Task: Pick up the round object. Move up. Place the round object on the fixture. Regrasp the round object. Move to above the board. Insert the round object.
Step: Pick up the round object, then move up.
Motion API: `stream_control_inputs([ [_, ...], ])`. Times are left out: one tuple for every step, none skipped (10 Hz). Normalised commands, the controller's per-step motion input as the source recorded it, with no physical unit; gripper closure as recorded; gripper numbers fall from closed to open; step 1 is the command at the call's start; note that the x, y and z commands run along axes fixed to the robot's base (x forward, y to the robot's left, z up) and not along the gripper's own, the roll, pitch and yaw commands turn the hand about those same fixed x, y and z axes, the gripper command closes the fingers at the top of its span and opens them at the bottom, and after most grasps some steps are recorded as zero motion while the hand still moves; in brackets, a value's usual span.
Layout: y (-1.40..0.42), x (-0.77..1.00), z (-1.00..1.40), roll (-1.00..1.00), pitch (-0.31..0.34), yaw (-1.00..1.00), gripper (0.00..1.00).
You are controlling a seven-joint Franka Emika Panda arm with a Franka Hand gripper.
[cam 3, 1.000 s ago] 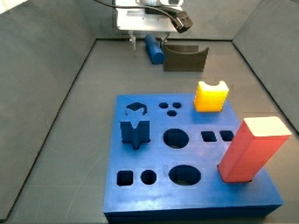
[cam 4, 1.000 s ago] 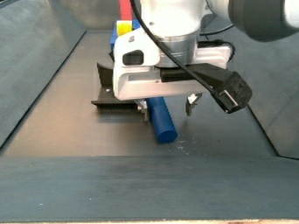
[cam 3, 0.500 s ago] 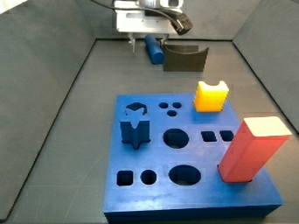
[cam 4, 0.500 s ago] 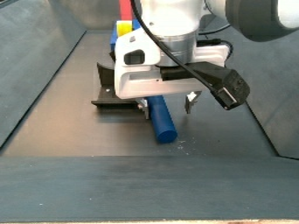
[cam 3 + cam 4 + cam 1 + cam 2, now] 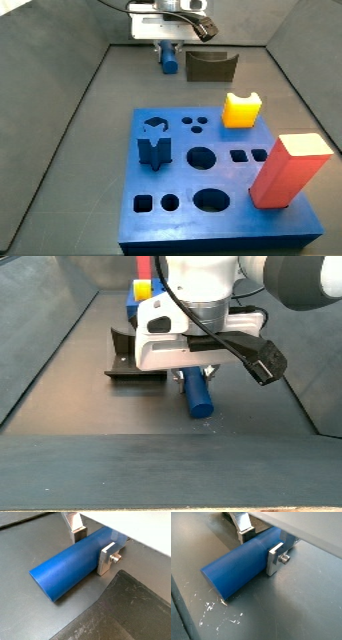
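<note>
Gripper point(image 5: 92, 546) at far end of the enclosure, beyond the board point(image 5: 221, 180), just beside the fixture point(image 5: 210, 66). Jaws closed onto the round object point(image 5: 72, 567); both wrist views show silver fingers point(image 5: 274, 559) pressed flat against opposite sides of the rod point(image 5: 241, 567), near the middle. Rod's long axis roughly level, free round end projecting away from the gripper. In a side view point(image 5: 197, 391) the rod extends from under the gripper, beside the fixture point(image 5: 123, 361), pointing away from it. It touches the floor.
</note>
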Motion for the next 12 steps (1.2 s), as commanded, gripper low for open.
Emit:
stream_control_inputs([
  [0.00,0.00,0.00,0.00,0.000,0.00,1.00],
  [0.00,0.00,0.00,0.00,0.000,0.00,1.00],
  [0.00,0.00,0.00,0.00,0.000,0.00,1.00],
  [0.00,0.00,0.00,0.00,0.000,0.00,1.00],
  [0.00,0.00,0.00,0.00,0.000,0.00,1.00],
  [0.00,0.00,0.00,0.00,0.000,0.00,1.00],
  [0.00,0.00,0.00,0.00,0.000,0.00,1.00],
  [0.00,0.00,0.00,0.00,0.000,0.00,1.00],
  [0.00,0.00,0.00,0.00,0.000,0.00,1.00],
  [0.00,0.00,0.00,0.00,0.000,0.00,1.00],
  [0.00,0.00,1.00,0.00,0.000,0.00,1.00],
  [0.04,0.02,1.00,0.00,0.001,0.02,1.00],
])
